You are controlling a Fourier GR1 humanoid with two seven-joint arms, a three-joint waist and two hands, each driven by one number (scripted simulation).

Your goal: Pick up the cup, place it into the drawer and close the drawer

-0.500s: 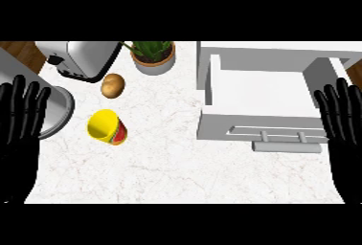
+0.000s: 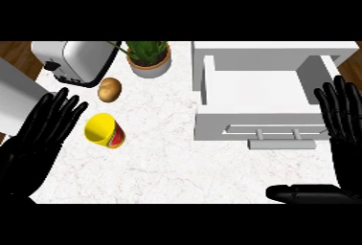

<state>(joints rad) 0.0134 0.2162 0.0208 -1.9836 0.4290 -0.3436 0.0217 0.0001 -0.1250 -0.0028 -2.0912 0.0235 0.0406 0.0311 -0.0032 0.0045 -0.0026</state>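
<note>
The cup (image 2: 105, 130) is yellow inside with a red side and stands upright on the white counter, left of centre. My left hand (image 2: 44, 131) is just left of it, open with straight fingers pointing up and right; the fingertips stop a little short of the cup's rim. The white drawer (image 2: 254, 117) stands pulled open at the right, nothing inside, its bar handle (image 2: 279, 134) on the near front. My right hand (image 2: 344, 115) is open at the drawer's right side, fingers up, with its thumb (image 2: 308, 194) stretched out along the lower edge.
A brown potato (image 2: 109, 89) lies behind the cup. A potted plant (image 2: 148, 58) and a silver toaster (image 2: 76, 61) stand at the back left. The white cabinet top (image 2: 272, 48) runs behind the drawer.
My left hand has moved in from the left edge toward the cup and shows larger. The right hand has hardly shifted; its thumb now shows at the bottom.
</note>
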